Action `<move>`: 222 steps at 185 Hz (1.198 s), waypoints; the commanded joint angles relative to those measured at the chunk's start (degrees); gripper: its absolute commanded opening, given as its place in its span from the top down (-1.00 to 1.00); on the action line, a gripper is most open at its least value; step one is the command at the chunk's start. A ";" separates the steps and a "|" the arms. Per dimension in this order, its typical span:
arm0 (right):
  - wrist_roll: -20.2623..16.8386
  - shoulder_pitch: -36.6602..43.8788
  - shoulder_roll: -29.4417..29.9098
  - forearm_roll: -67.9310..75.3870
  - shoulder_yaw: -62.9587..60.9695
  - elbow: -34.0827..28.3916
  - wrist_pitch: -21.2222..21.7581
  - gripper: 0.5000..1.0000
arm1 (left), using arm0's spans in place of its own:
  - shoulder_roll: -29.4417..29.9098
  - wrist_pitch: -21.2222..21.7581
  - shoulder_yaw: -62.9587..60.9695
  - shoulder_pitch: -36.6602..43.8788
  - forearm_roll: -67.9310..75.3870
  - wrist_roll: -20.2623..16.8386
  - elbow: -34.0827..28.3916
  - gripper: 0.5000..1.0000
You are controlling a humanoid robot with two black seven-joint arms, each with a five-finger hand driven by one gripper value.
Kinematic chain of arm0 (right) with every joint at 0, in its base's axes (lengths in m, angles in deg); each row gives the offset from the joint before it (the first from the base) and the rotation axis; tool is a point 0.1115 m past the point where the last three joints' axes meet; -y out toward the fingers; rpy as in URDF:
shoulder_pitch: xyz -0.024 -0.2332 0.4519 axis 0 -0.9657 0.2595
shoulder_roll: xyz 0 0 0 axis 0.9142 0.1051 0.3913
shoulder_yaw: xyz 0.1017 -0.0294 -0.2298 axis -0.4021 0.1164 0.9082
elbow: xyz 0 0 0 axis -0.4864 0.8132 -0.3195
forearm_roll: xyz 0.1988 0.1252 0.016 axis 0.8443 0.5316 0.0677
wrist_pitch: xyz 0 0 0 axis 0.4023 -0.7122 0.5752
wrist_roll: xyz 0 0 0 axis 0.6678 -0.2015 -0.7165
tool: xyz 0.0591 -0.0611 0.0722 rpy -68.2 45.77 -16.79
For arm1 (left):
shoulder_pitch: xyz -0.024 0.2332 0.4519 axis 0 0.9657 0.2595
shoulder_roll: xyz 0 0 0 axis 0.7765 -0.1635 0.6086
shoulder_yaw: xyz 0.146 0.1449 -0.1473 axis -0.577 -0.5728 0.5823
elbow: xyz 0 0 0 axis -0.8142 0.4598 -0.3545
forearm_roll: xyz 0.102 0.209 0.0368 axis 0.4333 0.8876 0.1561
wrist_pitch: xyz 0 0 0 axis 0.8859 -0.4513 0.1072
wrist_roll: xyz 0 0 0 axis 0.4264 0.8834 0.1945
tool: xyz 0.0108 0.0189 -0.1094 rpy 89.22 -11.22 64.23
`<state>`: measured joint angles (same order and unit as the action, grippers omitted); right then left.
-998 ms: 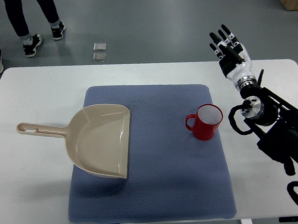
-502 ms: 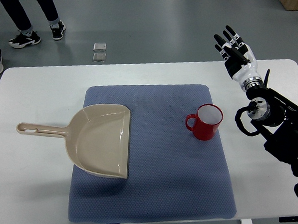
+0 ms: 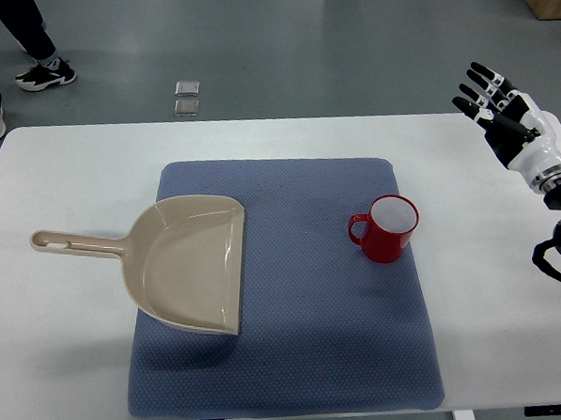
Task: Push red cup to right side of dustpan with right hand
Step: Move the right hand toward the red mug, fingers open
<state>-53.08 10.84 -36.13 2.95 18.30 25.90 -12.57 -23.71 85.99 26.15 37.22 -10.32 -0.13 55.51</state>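
A red cup (image 3: 388, 229) with a white inside stands upright on the right part of the blue mat (image 3: 286, 286), its handle pointing left. A beige dustpan (image 3: 179, 259) lies on the mat's left part, open mouth toward the cup, handle reaching left over the white table. My right hand (image 3: 502, 109) hovers at the table's far right corner, well to the right of the cup and apart from it, fingers spread and holding nothing. The left arm is out of view.
The white table (image 3: 65, 189) extends beyond the mat on all sides. A person's legs and shoes (image 3: 38, 70) show on the floor at the top left. Two small metal plates (image 3: 187, 97) lie on the floor behind the table.
My right hand and arm have pulled away to the right, toward the picture's edge. The cup and dustpan have not moved. The person has stepped left.
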 commanded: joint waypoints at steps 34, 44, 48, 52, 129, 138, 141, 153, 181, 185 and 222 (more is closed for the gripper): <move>2.62 -5.03 -3.03 -11.74 -0.16 -2.69 4.21 -0.71 | 0.00 0.00 0.06 0.00 -0.01 0.00 0.00 -1.00; 3.77 -5.74 -3.03 -14.55 -0.24 -2.96 4.30 -0.71 | 0.00 0.00 -0.03 0.00 -0.01 0.00 0.00 -1.00; 4.21 -6.00 -3.03 -15.52 -0.33 -3.04 4.30 -0.71 | 0.00 0.00 -0.03 0.00 -0.01 0.00 0.00 -1.00; 4.73 -6.09 -3.03 -16.40 -0.33 -3.22 4.30 -0.71 | 0.00 0.00 -0.03 0.00 -0.01 0.00 0.00 -1.00; 10.73 -10.40 -2.85 -27.21 -0.68 -6.91 4.03 -0.71 | 0.00 0.00 -0.03 0.00 -0.01 0.00 0.00 -1.00; 10.73 -10.84 -2.41 -27.21 -0.68 -6.91 3.77 -0.71 | 0.00 0.00 -0.03 0.00 -0.01 0.00 0.00 -1.00; 10.73 -10.92 -2.15 -27.21 -0.68 -6.91 3.77 -0.71 | 0.00 0.00 0.06 0.00 -0.01 0.00 0.00 -1.00; 10.73 -11.19 -1.54 -27.30 -0.68 -6.91 3.59 -0.71 | 0.00 0.00 0.06 0.00 -0.01 0.00 0.00 -1.00; 10.73 -12.33 0.13 -27.47 -0.59 -6.82 3.51 -0.71 | 0.00 0.00 -0.03 0.00 -0.01 0.00 0.00 -1.00; 10.73 -12.59 0.40 -27.56 -0.59 -6.82 3.51 -0.71 | 0.00 0.00 -0.03 0.00 -0.01 0.00 0.00 -1.00; 10.73 -12.95 1.98 -28.35 -0.51 -6.82 2.28 -0.71 | 0.00 0.00 -0.03 0.00 -0.01 0.00 0.00 -1.00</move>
<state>-42.35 -1.97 -34.92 -24.87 17.73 19.06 -9.80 -23.71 85.98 26.15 37.22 -10.33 -0.13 55.51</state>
